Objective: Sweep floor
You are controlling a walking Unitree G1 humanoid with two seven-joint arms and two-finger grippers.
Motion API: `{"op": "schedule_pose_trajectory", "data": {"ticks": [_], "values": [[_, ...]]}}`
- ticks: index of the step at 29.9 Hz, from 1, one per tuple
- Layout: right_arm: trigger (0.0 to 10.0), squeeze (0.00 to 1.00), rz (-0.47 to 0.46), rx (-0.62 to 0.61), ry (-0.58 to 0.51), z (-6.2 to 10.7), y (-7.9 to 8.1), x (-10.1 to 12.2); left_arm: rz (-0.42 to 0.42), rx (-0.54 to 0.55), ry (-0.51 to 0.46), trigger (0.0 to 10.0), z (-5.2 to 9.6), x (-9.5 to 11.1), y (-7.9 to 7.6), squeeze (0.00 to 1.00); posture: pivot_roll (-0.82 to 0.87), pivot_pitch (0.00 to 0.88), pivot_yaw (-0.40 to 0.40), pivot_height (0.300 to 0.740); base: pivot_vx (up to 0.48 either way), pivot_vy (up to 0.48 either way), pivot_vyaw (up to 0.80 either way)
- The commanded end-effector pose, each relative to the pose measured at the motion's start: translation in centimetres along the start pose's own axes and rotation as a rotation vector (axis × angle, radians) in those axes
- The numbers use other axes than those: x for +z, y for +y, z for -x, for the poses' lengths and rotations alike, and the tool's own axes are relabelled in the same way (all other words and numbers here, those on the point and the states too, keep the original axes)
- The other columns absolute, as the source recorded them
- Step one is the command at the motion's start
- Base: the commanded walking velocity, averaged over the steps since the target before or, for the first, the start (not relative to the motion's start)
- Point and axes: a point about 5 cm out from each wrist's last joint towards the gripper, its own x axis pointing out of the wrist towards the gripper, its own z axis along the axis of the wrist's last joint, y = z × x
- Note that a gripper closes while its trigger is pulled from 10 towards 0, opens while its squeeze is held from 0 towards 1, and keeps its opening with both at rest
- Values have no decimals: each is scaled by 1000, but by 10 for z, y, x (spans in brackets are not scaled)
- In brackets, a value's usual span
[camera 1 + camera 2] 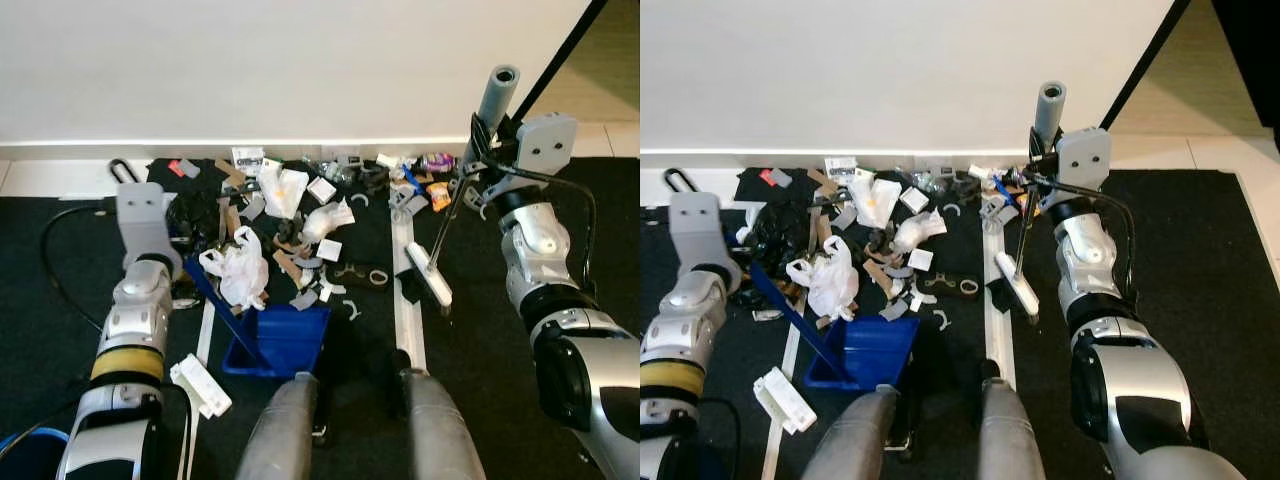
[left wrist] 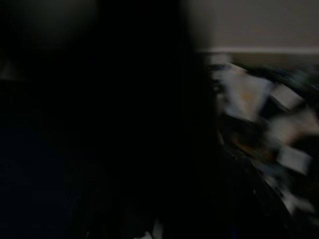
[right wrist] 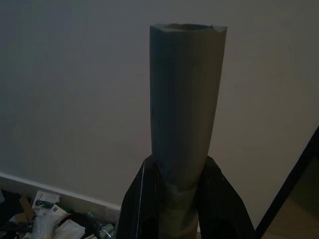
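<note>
Litter (image 1: 290, 215) lies heaped on the dark carpet along the white wall: paper scraps, cardboard, a white plastic bag (image 1: 238, 268), a black bag. My right gripper (image 1: 487, 140) is raised at the right and shut on the grey tube handle (image 3: 182, 124) of a broom; its thin shaft slants down to the white broom head (image 1: 430, 275) on the floor, right of the heap. A blue dustpan (image 1: 275, 340) rests before my legs, its blue handle (image 1: 205, 290) rising left to my left arm (image 1: 140, 290). The left wrist view is dark and blurred.
A white strip (image 1: 407, 300) lies on the carpet beside the broom head. A white ridged piece (image 1: 200, 385) lies left of the dustpan. A black cable (image 1: 60, 270) loops at the far left. Bare carpet lies to the right, tile floor beyond.
</note>
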Motion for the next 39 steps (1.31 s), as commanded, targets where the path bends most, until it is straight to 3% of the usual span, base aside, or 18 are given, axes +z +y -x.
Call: {"op": "schedule_pose_trajectory", "data": {"ticks": [1, 5, 9, 12, 16, 18, 21, 31, 39], "values": [[10000, 0, 6, -7, -31, 1, -2, 3, -5, 87, 21, 10000, 1, -3, 18, 0, 45, 246, 37, 740, 0, 0, 0], [10000, 0, 7, -10, -31, 2, -3, 2, 35, 43, -22, 10000, 5, 6, 16, 0, 48, 249, 41, 740, 0, 0, 0], [10000, 0, 7, -13, -27, 4, -4, 1, 43, -192, -69, 10000, 19, 12, -4, 0, 53, 249, 41, 740, 0, 0, 0], [10000, 0, 4, -13, -25, 4, -2, 0, 39, -259, -51, 10000, 25, 5, -7, 0, 59, 249, 44, 740, 0, 0, 0], [10000, 0, 1, -11, -27, 2, -1, 1, 47, -152, 3, 10000, 24, -2, 3, 0, 60, 249, 43, 740, 0, 0, 0], [10000, 0, 2, -10, -28, 2, -1, 1, 63, -21, 7, 10000, 25, 1, 13, 0, 62, 251, 44, 740, 0, 0, 0], [10000, 0, 3, -10, -28, 3, -2, 1, 70, 16, -1, 10000, 27, 4, 14, 0, 61, 252, 45, 740, 0, 0, 0], [10000, 0, 4, -17, -24, 5, -3, -1, 72, -78, -96, 10000, 49, 35, 3, 0, 74, 256, 60, 740, 0, 0, 0], [10000, 0, -2, -19, -24, 5, -1, -2, 62, -34, -21, 10000, 56, 32, 4, 0, 82, 256, 67, 740, 0, 0, 0]]}}
